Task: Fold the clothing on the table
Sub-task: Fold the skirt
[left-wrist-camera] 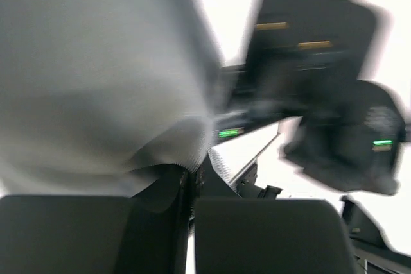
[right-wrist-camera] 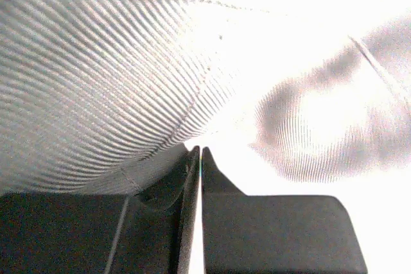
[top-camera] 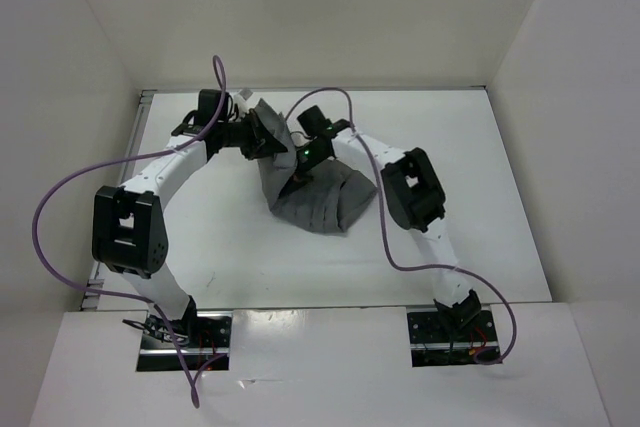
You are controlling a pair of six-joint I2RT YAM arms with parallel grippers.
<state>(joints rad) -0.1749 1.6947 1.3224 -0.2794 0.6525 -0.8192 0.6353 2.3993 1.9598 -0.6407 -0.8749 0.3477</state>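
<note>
skirt (top-camera: pixel 322 203): mid counter (top-camera: pixel 215 217), bunched; far part lifted off the surface
L pincer (left-wrist-camera: pixel 191 184): clenched on skirt edge, cloth hangs from it
R pincer (right-wrist-camera: pixel 196 158): clenched, cloth at tips, looks pinched too
step: prob mid-fold; hold both grips level, cloth taut btwn them, lay flat w/o twist
edges: far counter edge just behind L pincer
room: bare counter left, right, near side; pincers close together, mind a clash
</note>
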